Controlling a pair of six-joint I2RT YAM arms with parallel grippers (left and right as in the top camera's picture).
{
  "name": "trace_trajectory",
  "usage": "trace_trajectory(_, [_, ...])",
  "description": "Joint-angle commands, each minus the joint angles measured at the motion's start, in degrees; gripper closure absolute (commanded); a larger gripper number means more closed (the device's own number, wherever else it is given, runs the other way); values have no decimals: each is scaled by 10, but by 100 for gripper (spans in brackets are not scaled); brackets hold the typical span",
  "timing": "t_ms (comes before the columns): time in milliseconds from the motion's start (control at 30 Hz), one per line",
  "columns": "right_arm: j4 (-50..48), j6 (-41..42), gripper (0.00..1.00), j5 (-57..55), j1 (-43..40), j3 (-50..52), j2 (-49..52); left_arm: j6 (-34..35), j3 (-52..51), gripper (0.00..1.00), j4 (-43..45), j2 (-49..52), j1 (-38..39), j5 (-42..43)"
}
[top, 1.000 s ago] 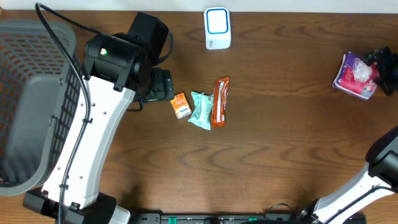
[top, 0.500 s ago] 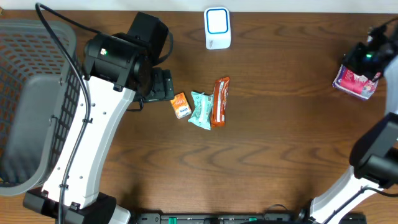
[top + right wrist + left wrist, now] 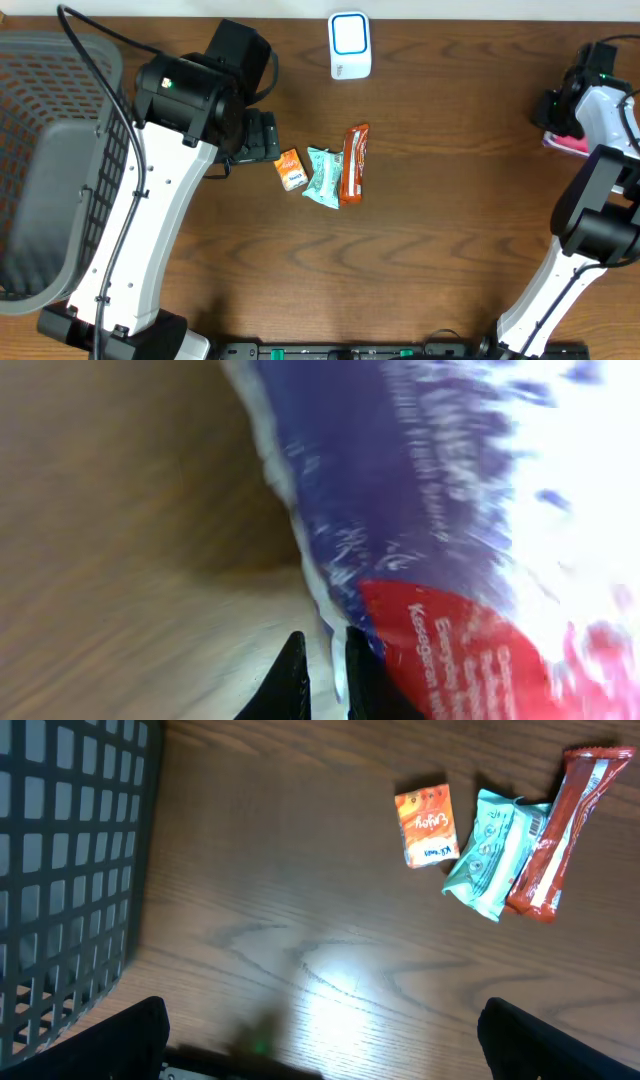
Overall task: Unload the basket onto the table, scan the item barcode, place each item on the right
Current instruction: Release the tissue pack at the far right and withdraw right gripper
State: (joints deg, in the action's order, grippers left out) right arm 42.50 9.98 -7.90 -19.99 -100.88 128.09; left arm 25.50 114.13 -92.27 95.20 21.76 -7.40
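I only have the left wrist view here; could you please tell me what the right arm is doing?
Observer: The right gripper is far out on the right, pinched on the edge seam of a purple packet.
Operator: Thank you; is a scanner anywhere?
Observer: A small white device, probably the scanner, stands at the back, beyond the red bar.

Left claw spread wide, facing down; right claw pinched nearly closed
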Motion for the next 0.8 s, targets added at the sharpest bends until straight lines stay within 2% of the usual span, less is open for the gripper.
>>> trace_trajectory(0, [2, 12, 91, -124, -24, -5, -5, 2, 5, 2, -28, 0, -2, -1])
trace_trajectory(100, [11, 29, 89, -112, -34, -5, -23, 2, 5, 2, -28, 0, -2, -1])
trace_trajectory(267, [8, 33, 85, -13, -34, -5, -84, 2, 5, 2, -28, 0, -2, -1])
trace_trajectory(433, [9, 39, 72, 129, -18, -5, -159, 2, 5, 2, -28, 0, -2, -1])
trace_trajectory(500, [14, 39, 60, 199, -9, -5, -182, 2, 5, 2, -28, 0, -2, -1])
trace_trajectory(533, [21, 39, 45, 259, -3, -5, -198, 2, 5, 2, -28, 0, -2, -1])
trace_trajectory(633, [58, 39, 23, 398, 17, -5, -217, 2, 5, 2, -28, 0, -2, -1])
trace_trajectory(700, [94, 39, 16, 438, 34, -5, -217, 2, 5, 2, -28, 0, -2, -1])
trace_trajectory(767, [145, 32, 4, 428, 53, -5, -215, 2, 5, 2, -28, 0, -2, -1])
